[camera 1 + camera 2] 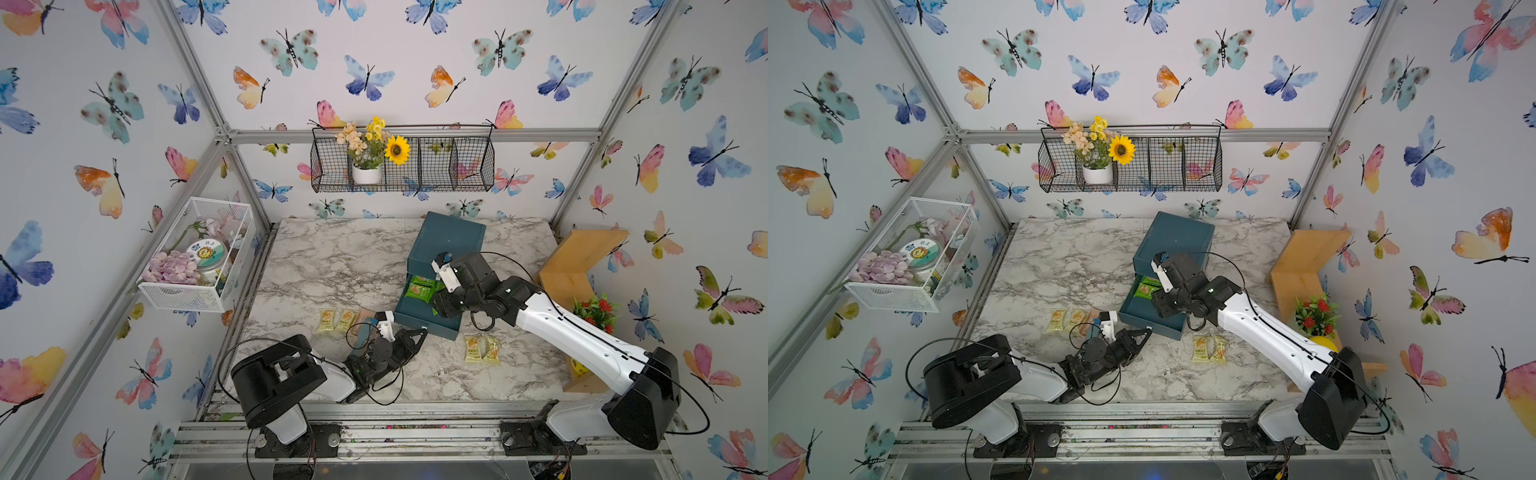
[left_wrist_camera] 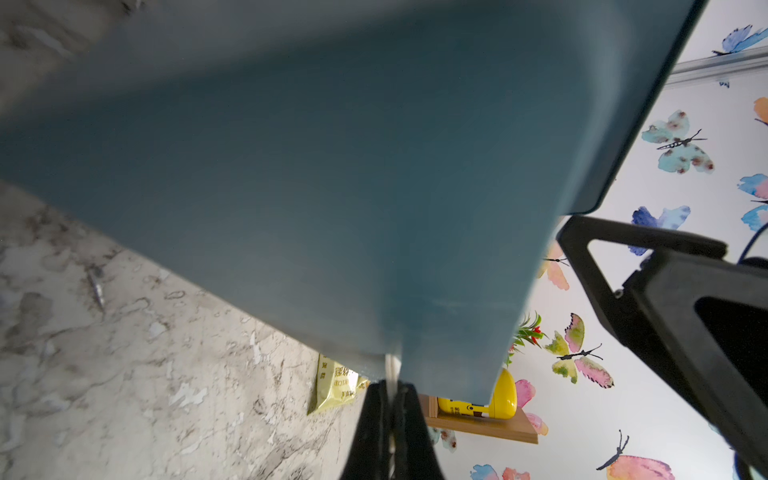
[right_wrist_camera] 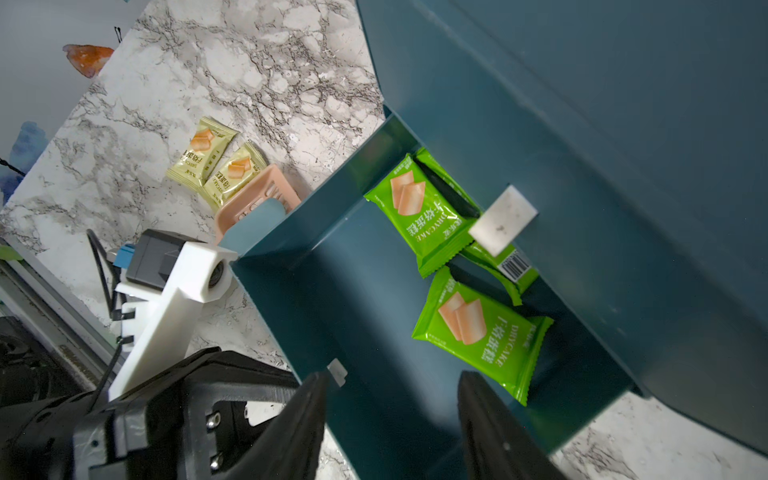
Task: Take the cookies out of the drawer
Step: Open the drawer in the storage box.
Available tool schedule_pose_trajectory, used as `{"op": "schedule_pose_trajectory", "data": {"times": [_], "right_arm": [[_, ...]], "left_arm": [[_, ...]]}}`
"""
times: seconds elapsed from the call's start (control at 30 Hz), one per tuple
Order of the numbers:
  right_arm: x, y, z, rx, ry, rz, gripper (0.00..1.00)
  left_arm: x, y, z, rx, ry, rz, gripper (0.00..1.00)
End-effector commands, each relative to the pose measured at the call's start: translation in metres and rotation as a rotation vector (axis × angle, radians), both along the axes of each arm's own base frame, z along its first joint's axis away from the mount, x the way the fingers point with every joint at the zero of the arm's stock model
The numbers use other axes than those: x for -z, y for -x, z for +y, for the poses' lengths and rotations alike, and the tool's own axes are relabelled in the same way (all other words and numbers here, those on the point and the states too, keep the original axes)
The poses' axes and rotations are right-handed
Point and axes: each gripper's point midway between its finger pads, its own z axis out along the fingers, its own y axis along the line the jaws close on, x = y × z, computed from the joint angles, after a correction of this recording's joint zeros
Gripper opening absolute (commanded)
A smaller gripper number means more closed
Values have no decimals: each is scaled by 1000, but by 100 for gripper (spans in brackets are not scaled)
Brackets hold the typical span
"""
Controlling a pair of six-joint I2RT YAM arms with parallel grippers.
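Left gripper [image 1: 420, 333]: pressed shut, its tips at the middle of the front edge of the pulled-out teal drawer [image 1: 424, 323]; I cannot tell if it pinches anything.
Right gripper [image 3: 392, 374]: jaws apart with nothing between them, hanging over the drawer's inside.
Cookies inside: green packets [image 3: 419, 212] lie flat on the drawer floor, and a dark gap [image 3: 451, 197] shows between two of them.
Cookies outside: I see pale yellow packets [image 1: 336, 321] on the tabletop [image 1: 332, 257] beside the peach dustpan [image 3: 257, 199], and two more yellow ones [image 1: 482, 350] on the right arm's side.

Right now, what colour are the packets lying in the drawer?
The packets are bright green; the right wrist view shows them best.
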Motion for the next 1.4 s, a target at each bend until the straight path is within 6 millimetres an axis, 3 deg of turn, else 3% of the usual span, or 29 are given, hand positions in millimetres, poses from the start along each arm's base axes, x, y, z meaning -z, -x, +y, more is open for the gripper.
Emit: {"op": "schedule_pose_trajectory", "data": {"times": [0.0, 0.33, 0.57, 0.77, 1.07, 1.37], "right_arm": [[-1, -4, 3, -49, 55, -35, 57], [8, -13, 21, -219, 143, -71, 64], [33, -12, 25, -370, 250, -56, 65], [39, -10, 32, -484, 288, -109, 65], [62, -29, 42, -560, 386, -142, 67], [73, -48, 53, -582, 423, -188, 66]], "left_arm": [[-5, 2, 7, -24, -19, -32, 0], [-6, 8, 10, 7, -39, -63, 0], [-7, 14, 5, 55, -22, -113, 0], [-14, 18, 0, 90, -19, -147, 0], [-11, 24, -5, 82, 14, -94, 0], [-11, 25, -1, 60, 17, -78, 0]]}}
